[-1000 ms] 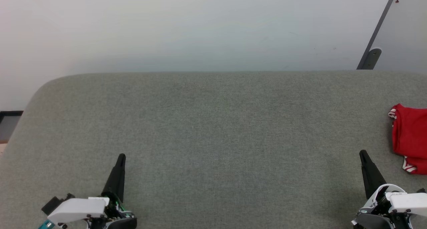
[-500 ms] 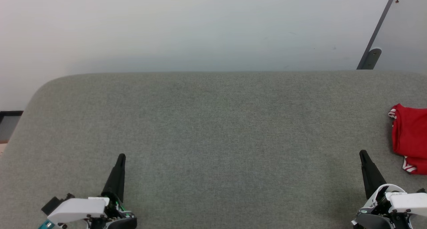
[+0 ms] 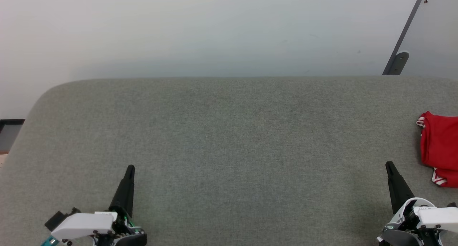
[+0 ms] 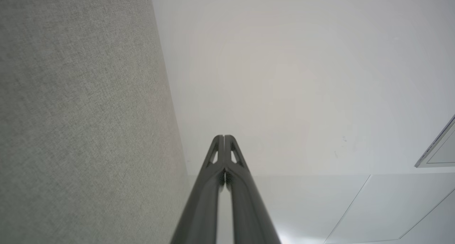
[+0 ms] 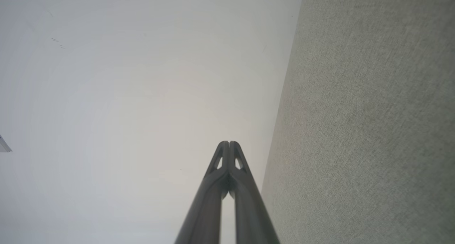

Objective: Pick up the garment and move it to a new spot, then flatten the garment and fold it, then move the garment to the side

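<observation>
I am holding my right pincer (image 3: 389, 165) pressed together on nothing; in the right wrist view its two fingers are meeting at the tips. It is resting near the garment (image 3: 439, 142), on the side closer to me and not touching it. My left pincer (image 3: 130, 168) is closed and empty in the same way, and it is sitting well apart from the garment, far off to the garment's left. Both are pointing away from me, low over the grey fabric-covered table (image 3: 229, 131). I am reading this as a parked pose that is leaving the middle of the table free for spreading cloth.

The garment is lying folded in a flat red bundle with striped trim showing. The head view's right edge is cutting it off, so I cannot tell how neatly it is folded.

Comparing with half a second and a full second ago, I am finding nothing changed: neither pincer nor the garment has shifted.
</observation>
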`<state>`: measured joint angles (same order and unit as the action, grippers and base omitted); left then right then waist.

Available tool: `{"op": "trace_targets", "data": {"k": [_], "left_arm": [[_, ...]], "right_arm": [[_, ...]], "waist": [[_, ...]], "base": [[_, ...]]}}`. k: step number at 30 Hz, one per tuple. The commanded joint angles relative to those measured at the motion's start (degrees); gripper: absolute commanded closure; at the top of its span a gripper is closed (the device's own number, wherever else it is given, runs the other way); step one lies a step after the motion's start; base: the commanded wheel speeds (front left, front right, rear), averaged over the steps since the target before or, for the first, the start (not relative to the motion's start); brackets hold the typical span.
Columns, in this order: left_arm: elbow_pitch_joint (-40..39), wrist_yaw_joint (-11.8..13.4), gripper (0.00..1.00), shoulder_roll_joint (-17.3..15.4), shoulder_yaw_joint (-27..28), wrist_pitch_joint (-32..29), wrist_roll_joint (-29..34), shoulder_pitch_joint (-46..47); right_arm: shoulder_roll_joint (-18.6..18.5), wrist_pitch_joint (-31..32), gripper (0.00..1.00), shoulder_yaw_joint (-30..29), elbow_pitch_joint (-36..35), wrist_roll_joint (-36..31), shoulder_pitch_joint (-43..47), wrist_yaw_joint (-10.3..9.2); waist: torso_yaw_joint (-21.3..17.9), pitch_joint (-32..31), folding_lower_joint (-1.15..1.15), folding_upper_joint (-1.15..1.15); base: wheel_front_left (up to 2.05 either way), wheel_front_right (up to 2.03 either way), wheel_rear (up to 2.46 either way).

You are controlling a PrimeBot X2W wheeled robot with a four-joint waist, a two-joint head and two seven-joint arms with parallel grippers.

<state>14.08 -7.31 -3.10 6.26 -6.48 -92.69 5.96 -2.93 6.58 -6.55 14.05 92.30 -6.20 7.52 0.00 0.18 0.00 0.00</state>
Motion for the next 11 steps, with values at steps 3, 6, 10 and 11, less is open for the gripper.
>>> {"op": "trace_targets", "data": {"k": [3,6,10,11], "left_arm": [[0.07,-0.32,1.0,0.1,0.19,0.01,0.25,0.63],[0.07,-0.32,1.0,0.11,0.2,0.01,0.26,0.63],[0.07,-0.32,1.0,0.12,0.21,-0.01,0.28,0.63],[0.07,-0.33,1.0,0.12,0.21,-0.01,0.28,0.63]], "right_arm": [[0.21,0.09,1.0,0.0,0.01,0.22,-0.12,-0.06],[0.21,0.09,1.0,0.0,0.01,0.22,-0.12,-0.06],[0.21,0.09,1.0,0.0,0.01,0.22,-0.12,-0.06],[0.21,0.09,1.0,0.0,0.01,0.22,-0.12,-0.06]], "waist": [[0.0,0.0,0.0,0.0],[0.0,0.0,0.0,0.0],[0.0,0.0,0.0,0.0],[0.0,0.0,0.0,0.0]], "base": [[0.0,0.0,0.0],[0.0,0.0,0.0],[0.0,0.0,0.0],[0.0,0.0,0.0]]}}
